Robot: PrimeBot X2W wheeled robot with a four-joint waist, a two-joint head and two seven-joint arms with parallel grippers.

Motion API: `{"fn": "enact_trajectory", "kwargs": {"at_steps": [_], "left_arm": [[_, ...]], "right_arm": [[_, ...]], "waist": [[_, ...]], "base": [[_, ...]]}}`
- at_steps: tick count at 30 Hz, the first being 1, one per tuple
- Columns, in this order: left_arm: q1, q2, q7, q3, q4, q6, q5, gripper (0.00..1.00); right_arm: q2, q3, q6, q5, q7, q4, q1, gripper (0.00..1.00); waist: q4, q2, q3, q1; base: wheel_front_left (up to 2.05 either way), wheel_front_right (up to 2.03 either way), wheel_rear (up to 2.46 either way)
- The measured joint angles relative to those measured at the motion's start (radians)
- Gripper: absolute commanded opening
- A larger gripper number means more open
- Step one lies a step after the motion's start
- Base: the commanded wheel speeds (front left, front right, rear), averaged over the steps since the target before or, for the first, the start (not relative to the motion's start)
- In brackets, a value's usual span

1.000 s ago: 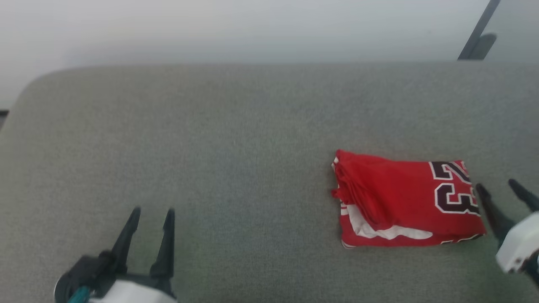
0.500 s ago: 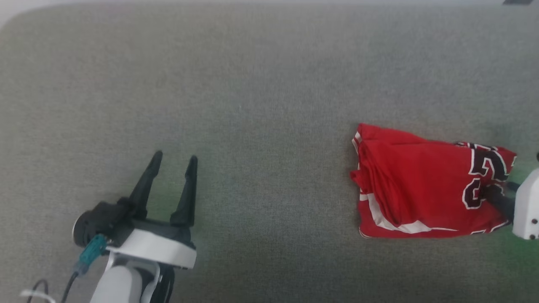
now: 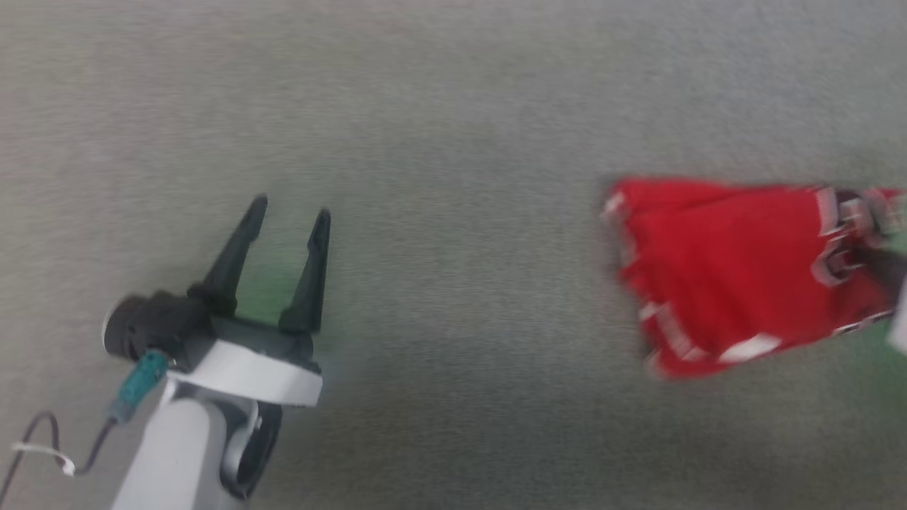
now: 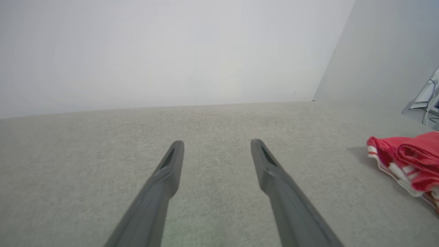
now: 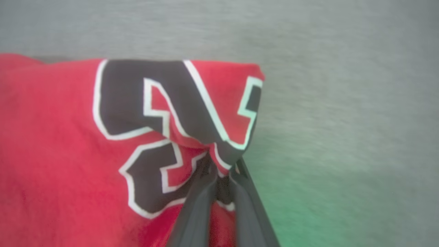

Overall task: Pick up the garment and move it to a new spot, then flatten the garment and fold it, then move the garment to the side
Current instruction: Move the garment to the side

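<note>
The garment [image 3: 723, 269] is a folded red jersey with white trim, lying on the grey fabric surface [image 3: 453, 142] at the right of the blurred head view. My right gripper [image 5: 223, 169] is shut on the garment [image 5: 51, 137], its two fingers pinching a gathered fold at the dark, white-outlined print [image 5: 137, 96]. That printed edge is drawn up into a bunch at the fingertips. My left gripper [image 3: 290, 207] is open over bare surface far to the left, nothing between its fingers. In the left wrist view the left gripper [image 4: 216, 143] points at the far edge, and the garment [image 4: 408, 161] lies off to the right.
The grey surface [image 4: 103, 164] stretches wide around both grippers and ends at a pale wall [image 4: 171, 51]. A teal connector [image 3: 134, 386] and thin cable [image 3: 42, 439] hang from my left wrist. Some equipment [image 4: 425, 103] stands beyond the surface's far right corner.
My right gripper has shut on the garment's printed edge, and the cloth there has bunched up. The head camera has tilted down, shifting the whole picture. The left gripper stays open.
</note>
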State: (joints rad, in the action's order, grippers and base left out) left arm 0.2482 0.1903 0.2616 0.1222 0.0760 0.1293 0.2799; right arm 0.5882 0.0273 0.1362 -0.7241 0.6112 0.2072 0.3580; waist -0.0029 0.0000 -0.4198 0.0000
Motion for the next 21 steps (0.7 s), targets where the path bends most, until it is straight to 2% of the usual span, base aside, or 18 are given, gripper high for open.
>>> {"fn": "enact_trajectory", "kwargs": {"at_steps": [7, 11, 21], "left_arm": [[0.131, 0.072, 0.0, 0.049, -0.04, 0.0, -0.026, 1.0], [0.248, 0.119, 0.0, 0.091, -0.046, 0.0, -0.031, 1.0], [0.494, 0.198, 0.0, 0.191, -0.045, 0.0, -0.029, 1.0]], "right_arm": [[0.051, -0.163, -0.005, 0.029, -0.104, 0.038, 0.057, 0.0], [0.082, -0.235, -0.005, 0.078, -0.157, 0.1, 0.115, 0.0], [0.128, -0.274, -0.005, 0.192, -0.314, 0.328, 0.32, 0.0]], "waist": [[-0.079, 0.0001, -0.073, 0.0], [-0.118, 0.0, -0.14, 0.0], [-0.175, 0.0, -0.309, 0.0]], "base": [[0.0, 0.0, 0.0], [0.0, 0.0, 0.0], [0.0, 0.0, 0.0]]}}
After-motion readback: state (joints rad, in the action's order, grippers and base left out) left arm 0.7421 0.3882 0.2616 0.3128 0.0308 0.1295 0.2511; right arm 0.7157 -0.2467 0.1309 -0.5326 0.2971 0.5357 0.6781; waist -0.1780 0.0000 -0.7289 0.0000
